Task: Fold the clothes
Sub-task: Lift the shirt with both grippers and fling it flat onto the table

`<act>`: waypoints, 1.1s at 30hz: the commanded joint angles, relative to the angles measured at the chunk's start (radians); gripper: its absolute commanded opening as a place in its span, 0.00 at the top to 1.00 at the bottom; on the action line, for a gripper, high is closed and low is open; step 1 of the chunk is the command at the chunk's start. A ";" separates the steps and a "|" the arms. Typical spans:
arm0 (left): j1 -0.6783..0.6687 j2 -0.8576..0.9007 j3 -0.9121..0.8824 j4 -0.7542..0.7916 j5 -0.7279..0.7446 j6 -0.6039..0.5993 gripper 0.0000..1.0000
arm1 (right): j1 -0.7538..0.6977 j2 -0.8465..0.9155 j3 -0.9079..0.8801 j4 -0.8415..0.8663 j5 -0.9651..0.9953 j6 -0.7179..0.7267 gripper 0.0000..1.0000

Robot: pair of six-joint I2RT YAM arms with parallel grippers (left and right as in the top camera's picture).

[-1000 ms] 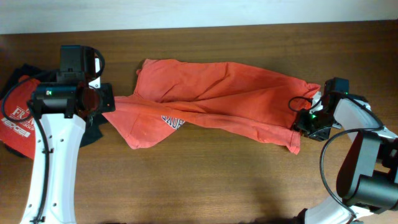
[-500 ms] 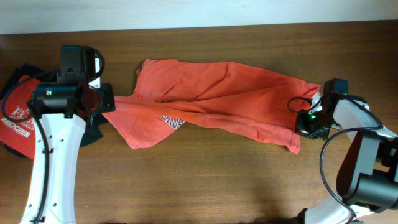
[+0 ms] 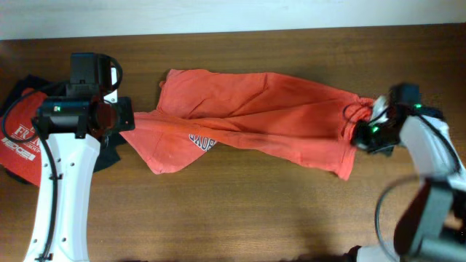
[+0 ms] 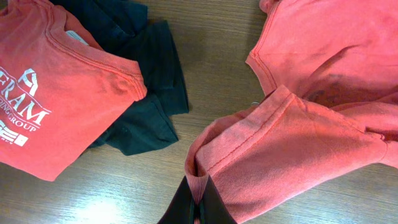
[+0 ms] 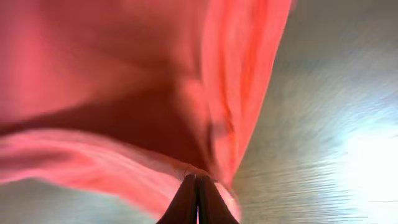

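T-shirt (image 3: 247, 120), orange-red, lies stretched left to right across the back half of the table (image 3: 240, 218), crumpled, with its lettering partly showing on the front-left flap. At the left end the left gripper (image 4: 198, 210) is pinched together on the sleeve hem, and the ribbed edge bunches right at the fingertips. At the right end the right gripper (image 5: 197, 198) is clamped on the shirt's edge. Its wrist view is blurred, with fabric rising above the tips. A folded red shirt (image 4: 43, 99) with a white logo lies on a dark garment (image 4: 143, 106) at the far left, near the held sleeve but apart from it. Bare wood runs along the whole front of the table, with a narrower strip behind the shirt.
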 commanded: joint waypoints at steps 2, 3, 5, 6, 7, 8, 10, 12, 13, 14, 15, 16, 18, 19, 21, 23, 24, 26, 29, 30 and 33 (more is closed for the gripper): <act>0.005 -0.054 0.031 0.006 -0.019 0.018 1.00 | 0.003 -0.206 0.070 -0.004 0.084 0.074 0.96; 0.005 -0.059 0.032 0.006 -0.019 0.018 1.00 | 0.003 -0.238 0.070 -0.001 0.118 0.092 0.96; 0.005 -0.071 0.034 0.007 -0.024 0.018 1.00 | 0.003 -0.282 0.070 -0.001 0.148 0.093 0.96; 0.005 -0.076 0.035 0.007 -0.035 0.018 1.00 | 0.003 -0.304 0.070 -0.001 0.152 0.093 0.96; 0.005 -0.080 0.035 0.008 -0.046 0.018 1.00 | 0.003 -0.315 0.070 -0.001 0.152 0.093 0.96; 0.005 -0.087 0.035 0.012 -0.060 0.018 1.00 | 0.003 -0.332 0.070 0.000 0.152 0.093 0.96; 0.005 -0.096 0.035 0.019 -0.063 0.018 1.00 | 0.003 -0.345 0.070 0.004 0.151 0.093 0.96; 0.005 -0.110 0.035 0.031 -0.063 0.018 1.00 | 0.003 -0.361 0.070 0.010 0.151 0.093 0.96; 0.005 -0.119 0.037 0.034 -0.063 0.018 1.00 | 0.003 -0.371 0.070 0.014 0.151 0.093 0.96; 0.005 -0.130 0.042 0.037 -0.063 0.032 1.00 | 0.003 -0.378 0.073 0.016 0.149 0.092 0.96; 0.005 -0.138 0.048 0.039 -0.064 0.045 1.00 | 0.003 -0.383 0.079 0.017 0.148 0.093 0.96; 0.005 -0.153 0.064 0.040 -0.063 0.063 1.00 | 0.003 -0.394 0.097 0.016 0.140 0.092 0.96; 0.005 -0.186 0.121 0.039 -0.063 0.086 0.99 | 0.003 -0.415 0.145 0.013 0.121 0.093 0.96; 0.005 -0.208 0.172 0.040 -0.063 0.093 1.00 | 0.003 -0.428 0.185 0.002 0.121 0.093 0.96; 0.005 -0.241 0.266 0.039 -0.057 0.102 1.00 | 0.003 -0.446 0.274 -0.036 0.122 0.093 0.96; 0.005 -0.265 0.345 0.038 -0.018 0.142 1.00 | 0.003 -0.457 0.375 -0.087 0.122 0.093 0.96; 0.005 -0.277 0.398 0.032 -0.005 0.154 1.00 | 0.003 -0.460 0.433 -0.115 0.122 0.093 0.96; 0.005 -0.288 0.480 0.016 -0.006 0.175 1.00 | 0.003 -0.462 0.548 -0.165 0.122 0.093 0.96; 0.005 -0.293 0.595 -0.005 -0.006 0.203 1.00 | 0.003 -0.462 0.719 -0.226 0.122 0.093 0.96; 0.005 -0.293 0.660 -0.013 -0.005 0.212 1.00 | 0.003 -0.462 0.778 -0.246 0.124 0.093 0.96; 0.005 -0.293 0.759 -0.018 -0.006 0.230 1.00 | 0.003 -0.462 0.900 -0.291 0.134 0.093 0.96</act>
